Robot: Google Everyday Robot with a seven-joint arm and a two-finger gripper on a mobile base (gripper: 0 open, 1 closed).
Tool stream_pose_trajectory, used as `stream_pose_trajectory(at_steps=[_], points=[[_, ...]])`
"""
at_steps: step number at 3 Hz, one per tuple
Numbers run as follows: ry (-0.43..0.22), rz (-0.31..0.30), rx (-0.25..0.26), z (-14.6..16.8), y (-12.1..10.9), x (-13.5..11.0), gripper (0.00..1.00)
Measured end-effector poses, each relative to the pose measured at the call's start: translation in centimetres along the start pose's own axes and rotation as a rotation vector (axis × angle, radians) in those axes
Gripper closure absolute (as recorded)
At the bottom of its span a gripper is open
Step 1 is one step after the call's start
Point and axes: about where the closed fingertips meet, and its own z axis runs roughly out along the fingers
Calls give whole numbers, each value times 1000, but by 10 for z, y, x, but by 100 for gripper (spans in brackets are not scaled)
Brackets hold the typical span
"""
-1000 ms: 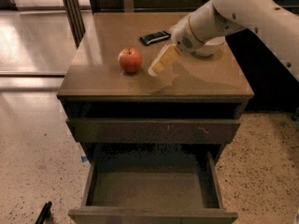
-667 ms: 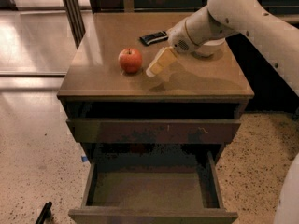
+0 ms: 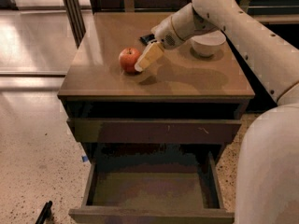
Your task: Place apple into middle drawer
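Note:
The apple (image 3: 128,59), small, round and red-orange, sits on the brown cabinet top (image 3: 103,73), left of centre. My gripper (image 3: 146,59), pale yellow at the tip of the white arm (image 3: 219,8), is low over the top and right up against the apple's right side. The middle drawer (image 3: 152,189) is pulled open at the bottom of the view, and its flat brown floor is bare. Above it is a closed drawer front with pale scratch marks (image 3: 154,131).
A white bowl (image 3: 209,43) stands on the top at the back right, partly behind my arm. A flat black object (image 3: 146,38) lies behind the gripper. My white base (image 3: 268,171) fills the lower right. Speckled floor (image 3: 32,162) lies to the left.
My gripper has moved left across the cabinet top from a gap away to right against the apple's right side. The apple has not moved.

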Motion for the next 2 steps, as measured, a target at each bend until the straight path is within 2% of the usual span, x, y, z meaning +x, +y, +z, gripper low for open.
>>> stream_pose_trajectory(at_steps=[2], points=[[-31, 86, -131, 36, 1, -8, 0]])
